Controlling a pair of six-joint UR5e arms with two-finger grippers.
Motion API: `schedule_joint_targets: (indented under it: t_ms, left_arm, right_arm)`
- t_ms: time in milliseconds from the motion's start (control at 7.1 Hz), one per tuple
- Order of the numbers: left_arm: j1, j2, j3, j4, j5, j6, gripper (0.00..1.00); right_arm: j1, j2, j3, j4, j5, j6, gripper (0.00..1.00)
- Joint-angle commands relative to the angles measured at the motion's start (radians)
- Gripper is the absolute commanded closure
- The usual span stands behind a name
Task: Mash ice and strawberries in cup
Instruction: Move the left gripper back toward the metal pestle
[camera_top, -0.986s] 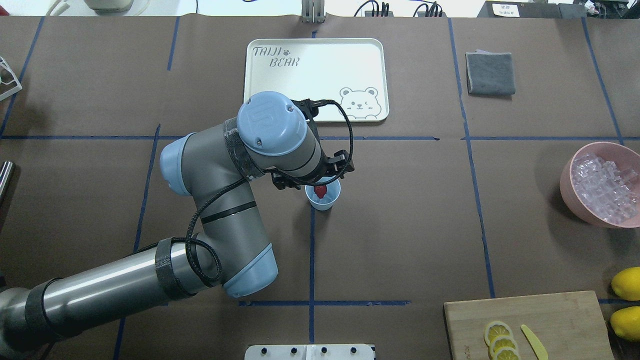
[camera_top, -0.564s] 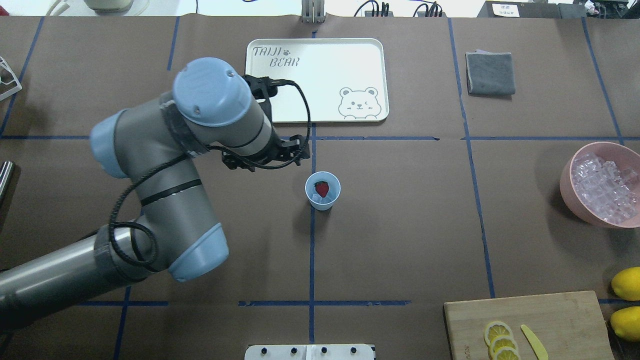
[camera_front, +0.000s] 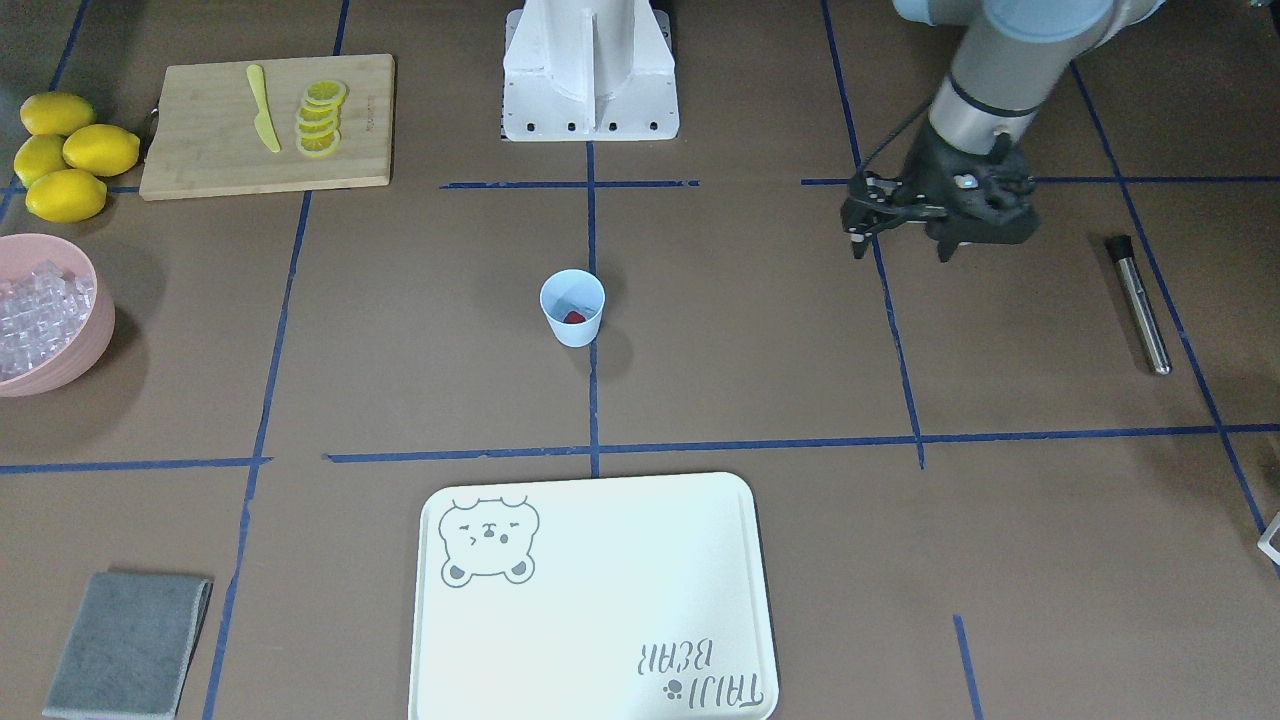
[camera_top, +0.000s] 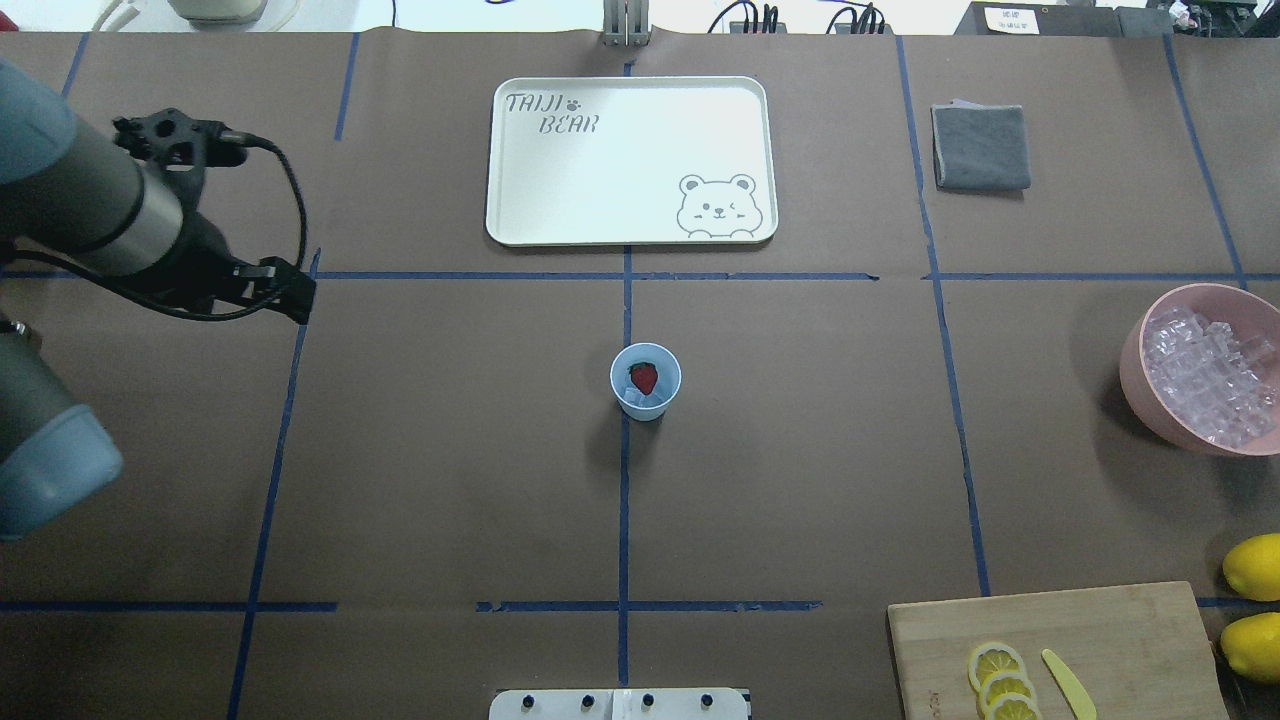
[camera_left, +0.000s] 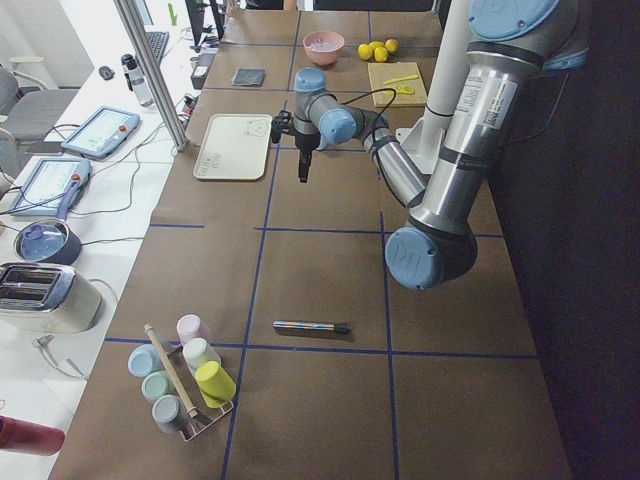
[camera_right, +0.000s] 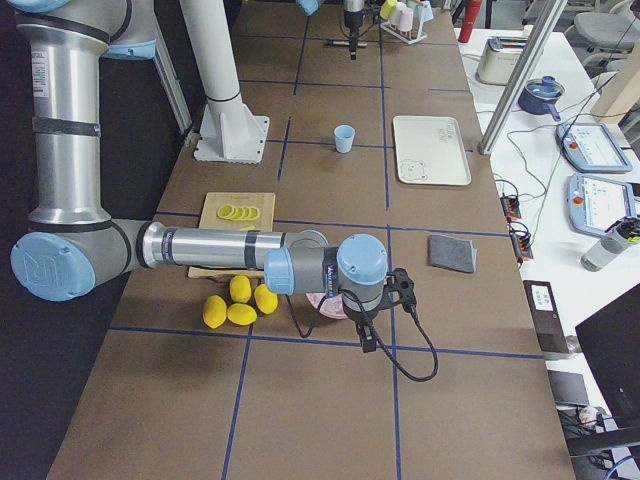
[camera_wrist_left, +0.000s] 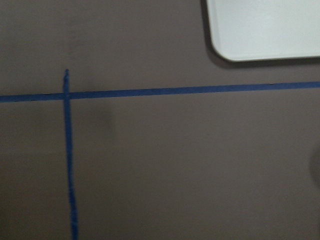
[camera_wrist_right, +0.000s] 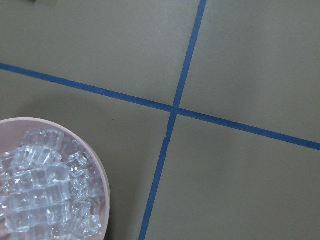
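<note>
Left gripper (camera_front: 900, 250) is hovering, jaws spread and empty, toward the table's (camera_top: 800, 450) left edge, well apart from the cup (camera_front: 573, 310) sitting mid-table, holding the strawberry (camera_top: 645, 378) on ice (camera_top: 633, 400).

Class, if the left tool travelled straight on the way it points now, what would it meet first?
Probably the bare table cover near a blue tape line: the left tool points straight down, with nothing visible beneath.

Pink bowl (camera_top: 1132, 365), lemons (camera_top: 1255, 566), cutting board (camera_top: 1100, 640): cut off by view edges. Right gripper (camera_right: 368, 343): too small, jaw state unreadable.
</note>
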Motion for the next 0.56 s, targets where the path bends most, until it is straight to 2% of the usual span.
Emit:
schedule_joint_targets:
  t_ms: [0, 282, 423]
  left_arm:
    - [-0.144, 0.217, -0.023, -0.061, -0.034, 0.217, 0.0]
    - [-0.237, 0.351, 0.056, -0.26, -0.086, 0.307, 0.0]
    - [-0.245, 0.396, 0.158, -0.46, -0.089, 0.301, 0.0]
  right_arm:
    - [0.0, 0.006, 0.001, 0.0, -0.001, 0.0, 0.01]
    - [0.0, 0.007, 0.002, 0.002, -0.003, 0.0, 0.01]
    - [0.0, 0.007, 0.001, 0.002, -0.003, 0.0, 0.01]
